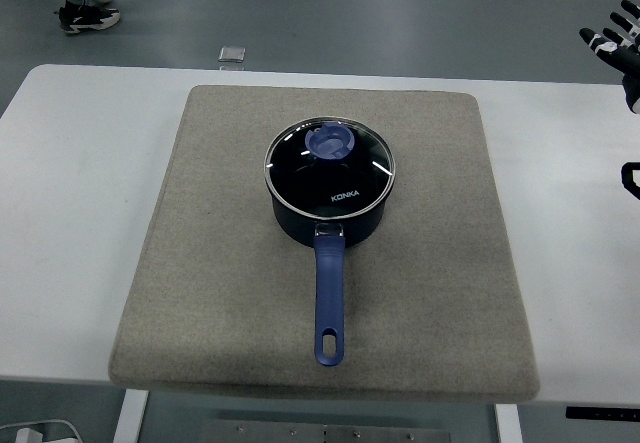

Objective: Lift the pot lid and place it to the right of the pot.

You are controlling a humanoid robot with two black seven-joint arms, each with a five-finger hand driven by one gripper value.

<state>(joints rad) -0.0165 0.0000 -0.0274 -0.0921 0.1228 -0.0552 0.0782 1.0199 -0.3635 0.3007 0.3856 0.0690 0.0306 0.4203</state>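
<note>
On the grey mat [200,263] covering the white worktop [70,223] stands the dark saucepan [330,218], glass lid [330,168] seated, blue handle [329,303] pointing toward the near edge. At the far right edge, the right hand [618,43] hovers, fingers apparently spread and holding nothing.

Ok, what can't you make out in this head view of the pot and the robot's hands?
- Pot contents: hidden under the dark glass lid, head view.
- Right hand: cut off by the right edge; only spread fingers show.
- Left hand: out of frame.
- Person at top: only feet show, cropped by the top edge.
</note>
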